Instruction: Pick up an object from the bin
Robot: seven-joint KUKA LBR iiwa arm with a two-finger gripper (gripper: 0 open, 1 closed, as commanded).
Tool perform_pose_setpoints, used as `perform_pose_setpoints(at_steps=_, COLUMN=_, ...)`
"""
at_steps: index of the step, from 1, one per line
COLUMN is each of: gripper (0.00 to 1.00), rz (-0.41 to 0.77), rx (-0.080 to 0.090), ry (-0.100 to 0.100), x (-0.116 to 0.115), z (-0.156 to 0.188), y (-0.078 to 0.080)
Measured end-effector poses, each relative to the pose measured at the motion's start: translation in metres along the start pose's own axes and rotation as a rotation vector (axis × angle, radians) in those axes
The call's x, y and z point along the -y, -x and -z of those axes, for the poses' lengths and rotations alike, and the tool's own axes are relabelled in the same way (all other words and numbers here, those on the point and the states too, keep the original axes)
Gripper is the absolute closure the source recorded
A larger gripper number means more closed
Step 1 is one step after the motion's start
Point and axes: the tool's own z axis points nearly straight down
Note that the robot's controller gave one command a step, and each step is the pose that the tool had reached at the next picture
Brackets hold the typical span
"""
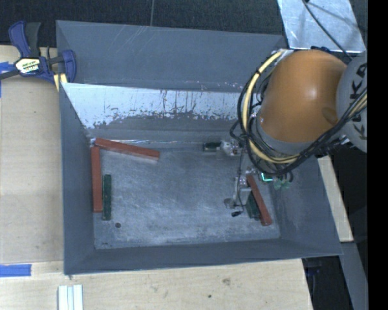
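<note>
My gripper (239,196) hangs low over the right end of the bin floor, under the arm's orange dome. Just to its right, touching or nearly touching it, a red-brown flat stick (261,205) lies slanted against the right wall. A short dark green stick (253,206) lies along that stick's left side. Whether either stick is in the gripper's grasp is not clear from this angle. A small dark and silvery piece (211,147) over the back edge of the floor is one of the gripper's fingers.
At the far left of the floor, one red-brown stick (126,149) lies along the back and another (96,179) runs down the left side. A dark green stick (107,197) lies beside the second. A tiny dark speck (118,225) sits near the front left.
</note>
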Motion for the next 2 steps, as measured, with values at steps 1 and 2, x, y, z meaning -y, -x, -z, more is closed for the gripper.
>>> perform_pose_setpoints(at_steps=1, gripper=0.0, rz=0.165, rx=-0.001, ry=-0.001, x=0.104, z=-0.125, y=-0.028)
perform_pose_setpoints(at_steps=2, gripper=0.0, rz=0.681, rx=0.001, ry=0.0, x=0.162, z=-0.12, y=0.011)
